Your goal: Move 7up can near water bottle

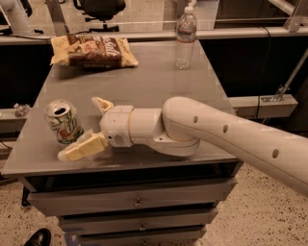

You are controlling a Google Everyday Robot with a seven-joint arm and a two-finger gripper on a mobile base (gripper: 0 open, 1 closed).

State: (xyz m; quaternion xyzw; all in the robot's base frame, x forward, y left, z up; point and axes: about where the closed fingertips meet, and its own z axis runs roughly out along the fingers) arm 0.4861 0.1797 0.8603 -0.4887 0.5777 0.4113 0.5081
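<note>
The 7up can [63, 122], white and green with an opened silver top, stands upright near the front left corner of the grey table [144, 81]. The water bottle [185, 36], clear with a white cap and a label band, stands at the back right of the table. My gripper [84, 127] is open just right of the can, reaching in from the right. Its near finger [82, 148] lies low in front of the can's base and its far finger [102, 104] sits behind and to the right. The can is partly between the fingers, not clamped.
A brown and yellow chip bag [91, 51] lies at the back left of the table. The table has drawers below its front edge [137, 202]. A black office chair [103, 8] stands behind the table. A shoe [37, 238] shows on the floor at front left.
</note>
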